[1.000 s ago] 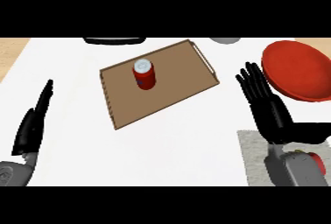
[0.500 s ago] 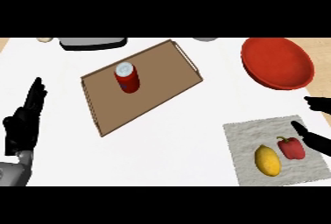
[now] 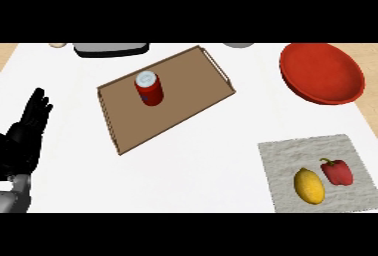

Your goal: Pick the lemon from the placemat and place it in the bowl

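White table (image 3: 221, 150): lemon (image 3: 309, 186) untouched on placemat (image 3: 295, 155) lower right, bowl (image 3: 322, 72) upper right holds nothing. Left hand (image 3: 29, 122) spread, resting. Nothing done.

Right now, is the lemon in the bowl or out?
Out. The lemon lies on the placemat beside the pepper; the bowl holds nothing.

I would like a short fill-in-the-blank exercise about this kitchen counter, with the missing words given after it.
1. The lemon lies on the grey placemat beside a red ____.
2. The red can stands upright on the brown ____.
3. The red bowl holds ____.
4. Only the robot's ____ hand shows, fingers straight.

Missing words: pepper; tray; nothing; left
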{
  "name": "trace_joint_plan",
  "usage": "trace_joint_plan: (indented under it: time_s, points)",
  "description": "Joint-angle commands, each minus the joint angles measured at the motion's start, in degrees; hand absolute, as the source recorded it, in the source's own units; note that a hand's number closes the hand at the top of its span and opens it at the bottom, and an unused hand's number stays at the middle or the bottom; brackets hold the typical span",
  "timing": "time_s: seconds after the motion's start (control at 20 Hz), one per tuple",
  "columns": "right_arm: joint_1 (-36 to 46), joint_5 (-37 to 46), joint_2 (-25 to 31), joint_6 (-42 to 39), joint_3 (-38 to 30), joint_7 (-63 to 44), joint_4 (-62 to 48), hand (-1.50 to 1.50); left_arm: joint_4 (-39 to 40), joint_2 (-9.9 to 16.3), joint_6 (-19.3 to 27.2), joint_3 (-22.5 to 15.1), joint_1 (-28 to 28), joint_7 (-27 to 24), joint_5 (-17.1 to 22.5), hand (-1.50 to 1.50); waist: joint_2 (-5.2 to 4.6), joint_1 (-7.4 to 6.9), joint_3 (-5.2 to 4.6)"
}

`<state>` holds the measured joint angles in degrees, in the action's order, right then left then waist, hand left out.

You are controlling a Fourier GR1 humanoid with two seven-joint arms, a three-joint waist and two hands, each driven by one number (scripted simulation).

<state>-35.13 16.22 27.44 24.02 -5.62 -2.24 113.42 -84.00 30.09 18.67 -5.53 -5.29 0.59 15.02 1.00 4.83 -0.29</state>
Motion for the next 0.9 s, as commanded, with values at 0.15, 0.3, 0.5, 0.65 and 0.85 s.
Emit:
trace_joint_plan:
  time_s: [0.15,0.3,0.5,0.65,0.85]
  points:
    - [-19.0,4.4,-4.3,0.7,-3.3,-7.5,21.5,-1.5,-1.2,-1.4,-1.5,-0.7,-1.9,1.7,-0.9,0.0,-0.85,-3.2,0.19]
    - [-13.2,3.6,-0.2,-5.2,-8.2,-17.5,25.1,-1.5,-3.1,-2.6,-0.7,-1.7,-1.6,3.2,-2.8,0.0,-0.99,-4.44,0.23]
    - [-8.1,2.7,6.2,-12.8,-10.9,-29.0,26.8,-1.5,-6.5,-1.1,-2.6,-0.6,-1.1,5.6,-1.5,0.0,-1.07,-5.43,0.23]
    - [-7.0,-0.4,13.5,-21.0,-11.3,-35.1,26.0,-1.5,-3.8,-1.7,-2.8,-0.5,-3.4,4.8,-1.8,0.0,-1.32,-5.59,0.14]
    - [3.5,-3.6,19.0,-27.7,-7.8,-44.5,22.3,-1.5,-1.3,-2.9,-3.3,-0.5,-5.8,4.1,-2.6,0.0,-1.51,-6.25,0.17]
